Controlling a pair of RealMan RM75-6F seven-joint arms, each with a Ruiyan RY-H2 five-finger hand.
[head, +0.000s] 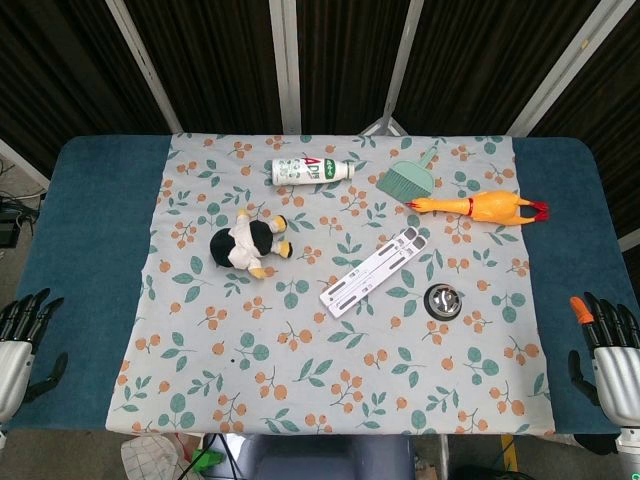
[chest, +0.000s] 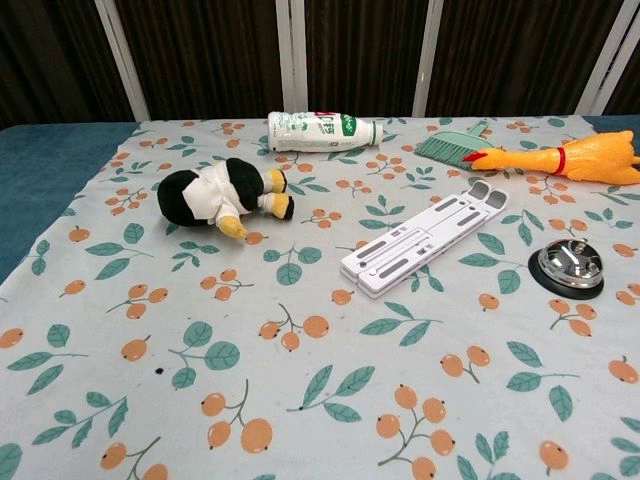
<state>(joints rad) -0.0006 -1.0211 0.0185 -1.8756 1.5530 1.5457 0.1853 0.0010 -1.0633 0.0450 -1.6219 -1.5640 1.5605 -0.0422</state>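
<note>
Both hands idle with fingers spread, holding nothing: left hand (head: 22, 345) and right hand (head: 612, 360) at the table's near corners. Nearest the right, the round chrome desk bell (head: 444, 300) looks rigid, slippery; pinch its base rim

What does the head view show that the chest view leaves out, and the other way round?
Only the head view shows the left hand and right hand, both holding nothing, fingers apart, at the blue table edges. Only the chest view gives a close, low look at the cloth print. Both show the plush toy, bottle, small brush, rubber chicken, white folding stand and desk bell.
</note>
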